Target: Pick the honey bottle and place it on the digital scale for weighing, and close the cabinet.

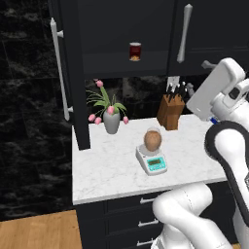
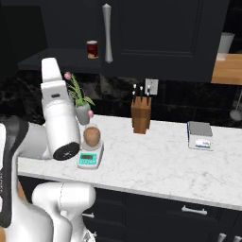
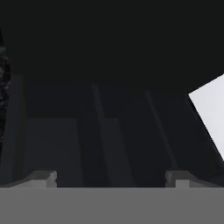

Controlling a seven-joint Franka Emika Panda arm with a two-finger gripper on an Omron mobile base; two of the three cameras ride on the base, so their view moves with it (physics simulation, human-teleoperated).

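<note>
Near the dark cabinet (image 1: 126,34) front, our fingers (image 3: 43,178) stand apart with nothing between them, facing its navy panels. Below the cabinet, the honey bottle (image 1: 152,140) sits on the round plate of the digital scale (image 1: 151,161), upright on the marble worktop (image 1: 107,165). Left of the scale stands a vase of pink tulips (image 1: 111,115); right of it, a wooden knife block (image 1: 170,112). One cabinet door (image 1: 73,73) hangs open, with a small red jar (image 1: 135,51) on the shelf inside.
</note>
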